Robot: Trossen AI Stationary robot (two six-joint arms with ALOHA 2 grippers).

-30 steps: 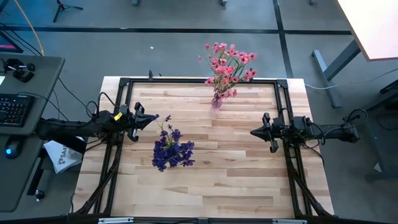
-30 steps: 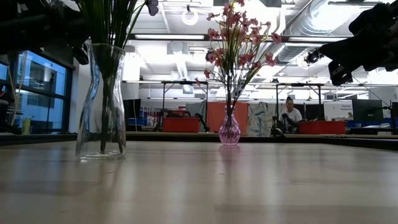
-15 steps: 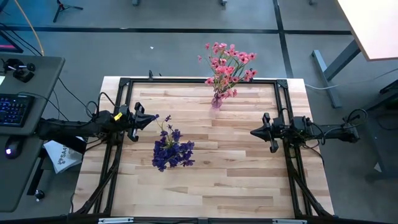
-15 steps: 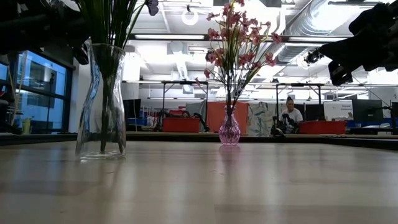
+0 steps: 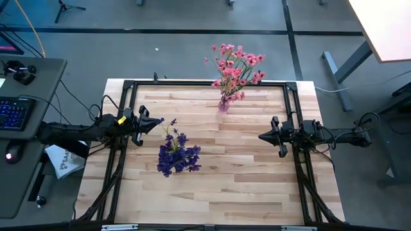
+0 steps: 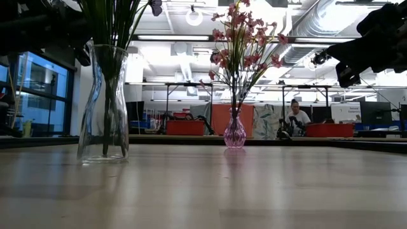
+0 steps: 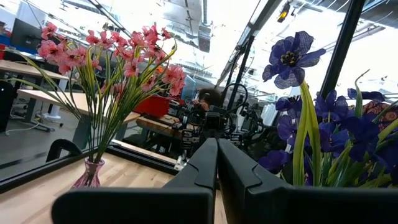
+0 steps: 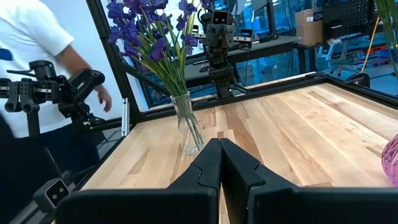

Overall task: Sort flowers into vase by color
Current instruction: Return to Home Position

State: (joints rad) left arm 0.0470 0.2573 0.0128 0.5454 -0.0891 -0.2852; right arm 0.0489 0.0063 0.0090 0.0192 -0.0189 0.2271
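Observation:
The purple flowers (image 5: 177, 154) stand with their stems in a clear glass vase (image 6: 103, 105) left of the table's middle; they also show in the right wrist view (image 8: 157, 32). The pink flowers (image 5: 236, 67) stand in a small pink vase (image 6: 234, 135) near the far edge. My left gripper (image 5: 160, 121) hovers shut above the table just left of the purple flowers (image 7: 323, 118), touching nothing. My right gripper (image 5: 260, 136) hovers shut over the table's right part, pointing left, touching nothing.
A black frame (image 5: 205, 84) runs around the table's far and side edges. Bare wood lies between the two vases and along the near side. A person in a white shirt (image 8: 37, 56) stands beyond the table's near side. A desk with a keyboard (image 5: 14, 112) is at far left.

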